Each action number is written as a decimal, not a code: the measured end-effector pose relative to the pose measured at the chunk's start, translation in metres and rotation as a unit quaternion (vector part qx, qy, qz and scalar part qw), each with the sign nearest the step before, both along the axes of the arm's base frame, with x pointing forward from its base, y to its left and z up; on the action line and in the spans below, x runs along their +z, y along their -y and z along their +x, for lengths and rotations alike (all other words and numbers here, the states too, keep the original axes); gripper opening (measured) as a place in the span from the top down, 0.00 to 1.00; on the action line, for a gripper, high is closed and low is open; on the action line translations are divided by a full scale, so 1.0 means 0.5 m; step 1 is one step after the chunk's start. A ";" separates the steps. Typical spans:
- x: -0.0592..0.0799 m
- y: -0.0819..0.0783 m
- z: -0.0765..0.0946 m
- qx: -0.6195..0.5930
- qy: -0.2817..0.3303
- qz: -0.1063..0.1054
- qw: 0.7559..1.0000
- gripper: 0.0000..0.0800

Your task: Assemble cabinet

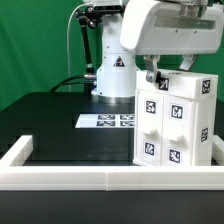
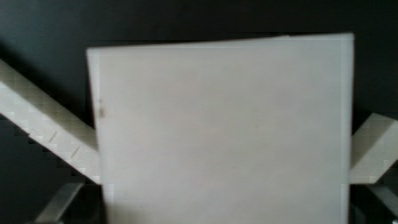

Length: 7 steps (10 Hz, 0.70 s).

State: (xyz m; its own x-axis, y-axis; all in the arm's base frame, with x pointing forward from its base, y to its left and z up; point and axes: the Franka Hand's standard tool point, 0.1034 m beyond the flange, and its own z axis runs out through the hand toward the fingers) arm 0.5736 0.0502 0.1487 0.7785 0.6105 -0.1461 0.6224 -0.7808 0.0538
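The cabinet [image 1: 175,120] is a white boxy shell with black-and-white square tags on its front. It stands upright on the black table at the exterior view's right, close to the front rim. My gripper [image 1: 160,77] comes down on its top edge. In the wrist view a plain white face of the cabinet [image 2: 222,120] fills the middle, and my gripper [image 2: 217,203] straddles it. One finger sits against each side edge, so the jaws are closed on the shell. No separate drawer blocks show apart from the shell.
The marker board [image 1: 107,121] lies flat on the table behind and to the exterior view's left of the cabinet. A low white rim [image 1: 60,170] frames the table; it also shows in the wrist view [image 2: 45,115]. The arm's base [image 1: 112,70] stands at the back.
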 end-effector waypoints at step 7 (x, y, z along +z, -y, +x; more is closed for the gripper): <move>-0.005 0.002 -0.001 0.000 -0.002 -0.001 1.000 0.00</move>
